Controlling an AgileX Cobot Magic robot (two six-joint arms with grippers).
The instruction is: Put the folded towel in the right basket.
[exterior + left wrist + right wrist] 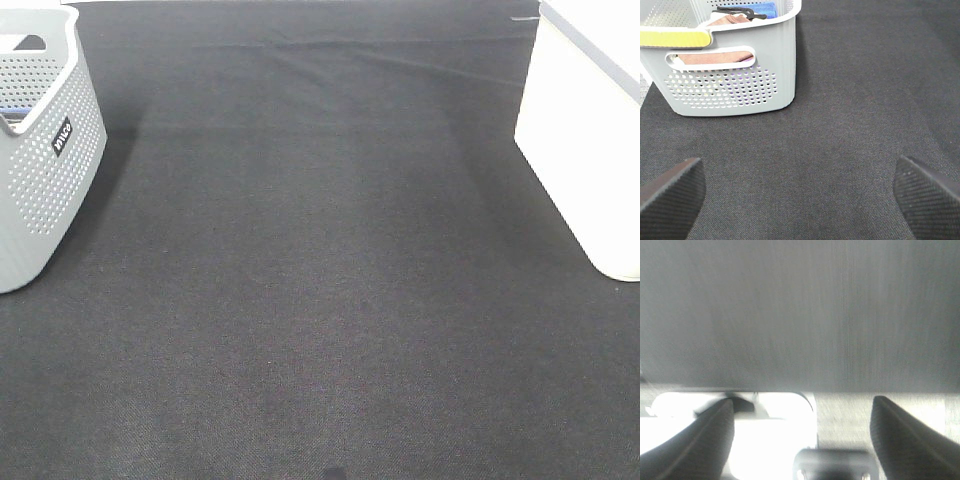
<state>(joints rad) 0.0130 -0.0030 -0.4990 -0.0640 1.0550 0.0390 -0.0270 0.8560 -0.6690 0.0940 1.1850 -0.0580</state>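
A folded brownish towel (715, 57) lies inside the grey perforated basket (740, 85), showing through its handle slot and over its rim. A blue cloth (762, 8) and a black clip lie deeper in that basket. The grey basket stands at the far left of the exterior high view (45, 170). The white right basket (585, 130) stands at the far right. My left gripper (797, 161) is open and empty over the black mat, a short way in front of the grey basket. My right gripper (802, 401) is open and empty; that view is blurred. Neither gripper shows in the exterior high view.
A black mat (320, 280) covers the table between the two baskets. A yellow strip (672, 37) lies on the grey basket's near rim. A bright white shape (765, 435) sits under my right gripper; I cannot tell what it is.
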